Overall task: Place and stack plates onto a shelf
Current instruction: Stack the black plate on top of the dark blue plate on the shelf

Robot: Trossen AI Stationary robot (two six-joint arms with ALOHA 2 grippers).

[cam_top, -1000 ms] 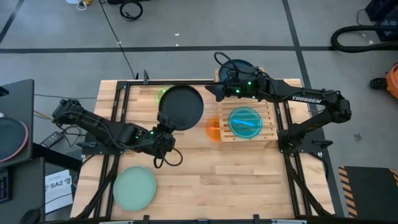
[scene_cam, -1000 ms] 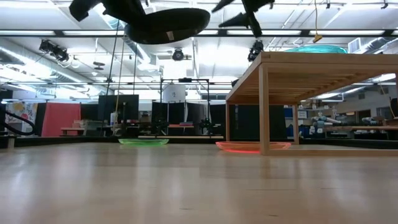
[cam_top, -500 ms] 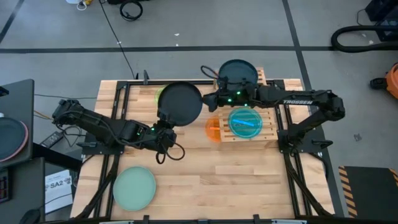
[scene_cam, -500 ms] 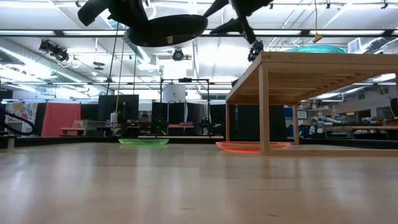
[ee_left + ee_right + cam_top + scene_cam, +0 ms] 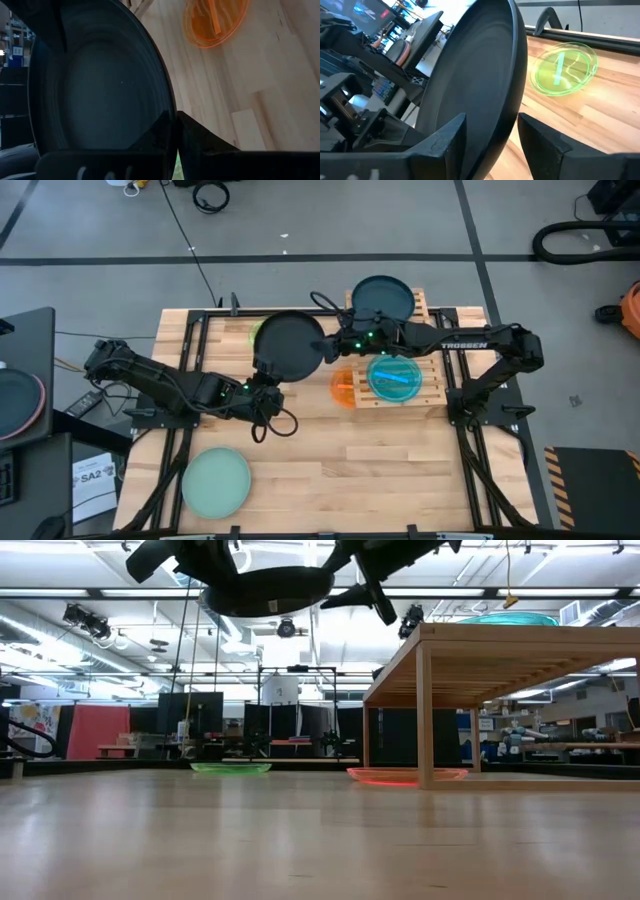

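Seen from above, a slatted wooden shelf point(image 5: 428, 390) on the desk point(image 5: 330, 480) already carries a dark teal plate point(image 5: 381, 297) at its far end and a cyan plate point(image 5: 394, 375) nearer. An orange plate point(image 5: 342, 388) lies half under the shelf's edge, a green plate point(image 5: 258, 331) peeks out behind the raised black plate point(image 5: 288, 348), and a mint plate point(image 5: 215, 483) sits well apart near the front. So two plates look placed and four remain.

At desk level, the black plate hangs high in the air, with the orange and green plates flat on the desk.

The left wrist camera shows the left tool point(image 5: 176, 131) pressed together, pinching the black plate's rim.

The right wrist camera shows the right tool point(image 5: 492, 127) spread, straddling the opposite rim without clamping; a handover seems under way.
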